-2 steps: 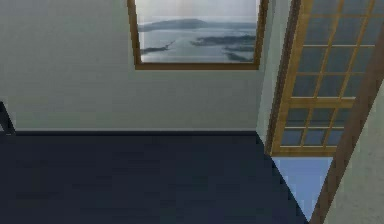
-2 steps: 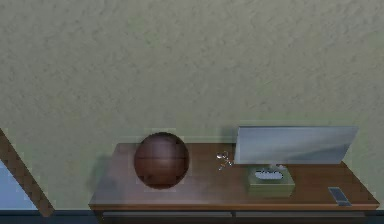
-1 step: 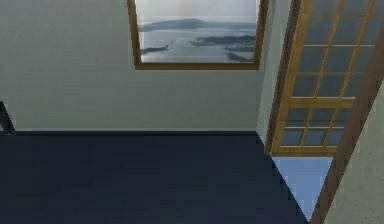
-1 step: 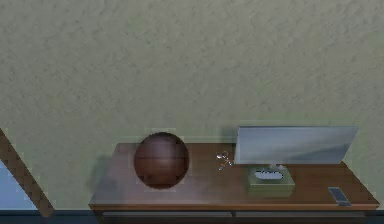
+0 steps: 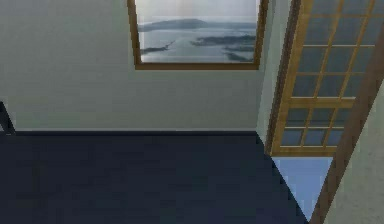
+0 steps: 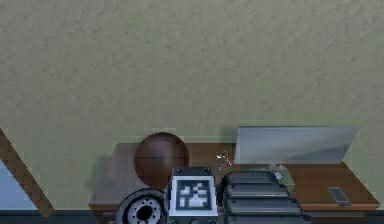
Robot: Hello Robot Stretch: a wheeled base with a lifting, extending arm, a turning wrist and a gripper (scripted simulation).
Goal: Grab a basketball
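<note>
Arm side view: dark reddish-brown round basketball (image 6: 161, 160) on brown wooden table (image 6: 108, 182), toward left end, near back edge. To its right, open silver-grey laptop (image 6: 295, 145) along back edge. Dark gripper (image 6: 142, 209) low at front edge, near ball; far end not made out, so cannot tell whether grasping anything. Forward view: wood-framed seascape picture (image 5: 198, 30) on pale wall, wooden glazed door (image 5: 325, 80) at right, dark blue floor (image 5: 130, 180).

Pale wall (image 5: 70, 70), framed seascape picture (image 5: 198, 30), dark blue floor (image 5: 130, 180), wooden glazed door (image 5: 325, 75); wooden desk (image 6: 108, 175) against textured wall (image 6: 190, 60).
</note>
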